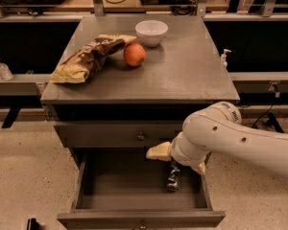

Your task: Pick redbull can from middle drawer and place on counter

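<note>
The slim silver-and-blue metal can lies in the open dull-grey bottom drawer, below the flat grey worktop's front edge, toward its right corner. The cream two-finger gripper hovers just above it, fingers spread.
</note>
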Robot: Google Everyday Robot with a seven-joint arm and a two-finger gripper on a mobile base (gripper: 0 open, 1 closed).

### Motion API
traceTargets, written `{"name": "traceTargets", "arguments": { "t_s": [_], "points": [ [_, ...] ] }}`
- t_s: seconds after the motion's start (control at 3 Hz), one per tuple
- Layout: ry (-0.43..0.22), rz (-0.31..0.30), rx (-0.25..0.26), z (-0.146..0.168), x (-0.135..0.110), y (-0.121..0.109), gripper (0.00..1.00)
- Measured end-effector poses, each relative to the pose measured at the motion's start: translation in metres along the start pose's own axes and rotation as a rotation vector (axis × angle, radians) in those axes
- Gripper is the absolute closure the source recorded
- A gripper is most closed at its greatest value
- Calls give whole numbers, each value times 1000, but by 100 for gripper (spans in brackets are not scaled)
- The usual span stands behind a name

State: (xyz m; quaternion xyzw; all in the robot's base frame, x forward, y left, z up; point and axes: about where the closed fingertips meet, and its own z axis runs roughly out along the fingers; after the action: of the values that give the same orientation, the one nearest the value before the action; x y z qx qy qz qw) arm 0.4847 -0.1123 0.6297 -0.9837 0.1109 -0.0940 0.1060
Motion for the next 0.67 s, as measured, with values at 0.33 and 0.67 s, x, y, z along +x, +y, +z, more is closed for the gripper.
{"name": "traceTargets", "arguments": {
  "t_s": [0.33, 0.67],
  "points": [
    [0, 0, 0, 0, 0, 0, 0],
    [-74, -10, -7, 21, -1, 3, 0]
  ]
}}
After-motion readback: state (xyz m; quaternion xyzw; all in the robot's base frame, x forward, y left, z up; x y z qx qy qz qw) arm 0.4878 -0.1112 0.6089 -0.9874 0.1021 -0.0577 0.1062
